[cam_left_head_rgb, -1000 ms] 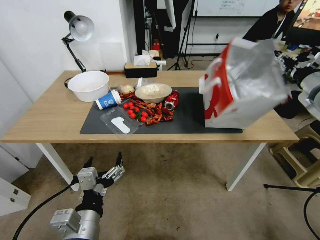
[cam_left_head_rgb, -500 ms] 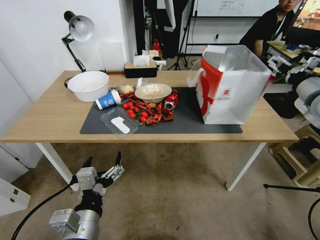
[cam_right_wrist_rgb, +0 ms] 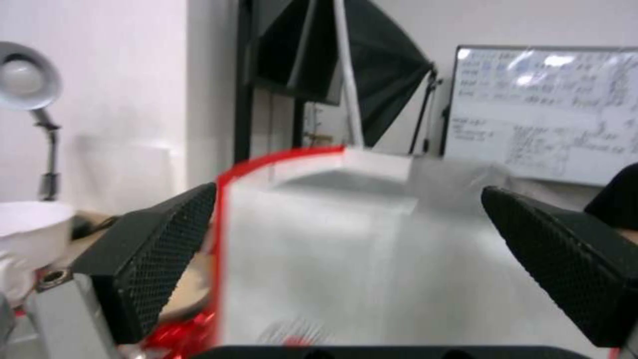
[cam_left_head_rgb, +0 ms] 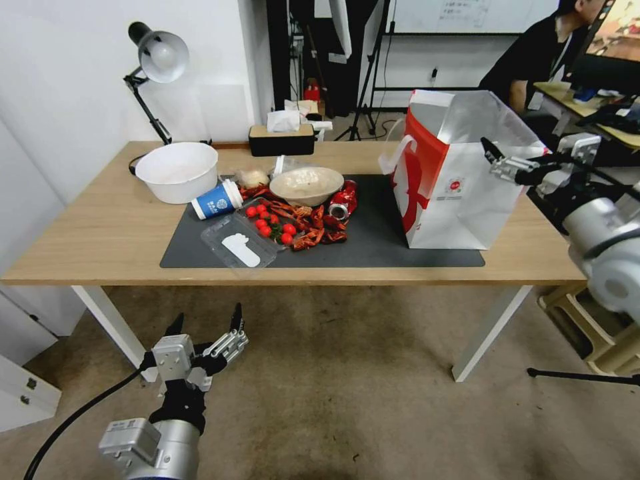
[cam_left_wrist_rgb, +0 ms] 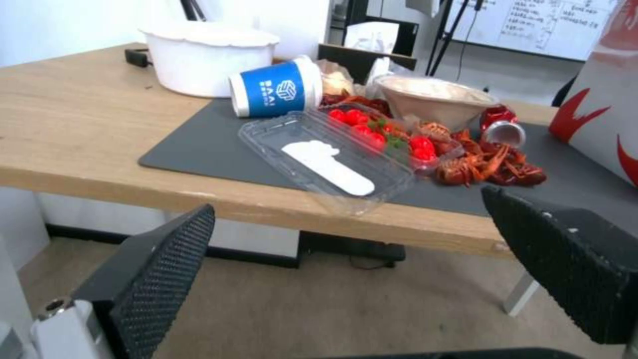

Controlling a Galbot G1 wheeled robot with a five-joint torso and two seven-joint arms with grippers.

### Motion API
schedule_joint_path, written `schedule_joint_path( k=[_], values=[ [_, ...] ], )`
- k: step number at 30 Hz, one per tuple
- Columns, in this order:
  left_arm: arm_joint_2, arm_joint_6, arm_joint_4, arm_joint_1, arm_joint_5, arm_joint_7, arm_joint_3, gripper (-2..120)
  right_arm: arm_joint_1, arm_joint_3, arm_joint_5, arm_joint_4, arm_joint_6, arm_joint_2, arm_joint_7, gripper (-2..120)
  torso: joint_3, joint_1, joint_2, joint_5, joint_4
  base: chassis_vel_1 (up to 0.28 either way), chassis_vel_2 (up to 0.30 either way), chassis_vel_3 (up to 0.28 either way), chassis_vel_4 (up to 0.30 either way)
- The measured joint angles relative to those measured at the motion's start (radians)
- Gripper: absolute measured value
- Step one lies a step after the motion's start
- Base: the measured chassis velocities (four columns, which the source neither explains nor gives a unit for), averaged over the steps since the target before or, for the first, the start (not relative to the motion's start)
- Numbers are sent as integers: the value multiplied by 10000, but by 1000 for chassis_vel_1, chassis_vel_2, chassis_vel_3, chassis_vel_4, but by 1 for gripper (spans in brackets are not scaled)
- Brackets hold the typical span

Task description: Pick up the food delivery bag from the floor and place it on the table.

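The left gripper (cam_left_head_rgb: 208, 325) hangs low over the floor before the table (cam_left_head_rgb: 87, 220), its fingers spread wide and empty. Farther off, the food delivery bag (cam_left_head_rgb: 460, 180) stands upright on the table, on the right end of the dark grey mat (cam_left_head_rgb: 373, 243). The right gripper (cam_left_head_rgb: 497, 157), fingers wide apart, holds nothing just beside the bag's upper right side

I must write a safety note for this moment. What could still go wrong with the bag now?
1. The right claw is open right beside the food delivery bag; a careless move could catch and tip it.
2. The bag stands near the table edge, partly off the dark grey mat, so a push might send it toward the floor.
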Motion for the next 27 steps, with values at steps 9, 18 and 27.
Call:
schedule_joint_path(
  k=[9,18,27],
  values=[
    [-8,-169,8,-28,-1,37,-12,100,-2772,751,-1067,850,1011,1138,-84,100,-1,0,0,1,-3,0,0,0,0],
    [98,-401,245,-245,-13,222,-106,100,-4305,568,-1569,1058,2027,2279,-308,100,0,0,1,0,-1,0,0,0,0],
    [372,-967,906,-731,-82,821,-476,100,-5216,241,-2218,645,2514,3657,-484,100,0,-1,0,0,-4,0,0,0,0]
  ],
)
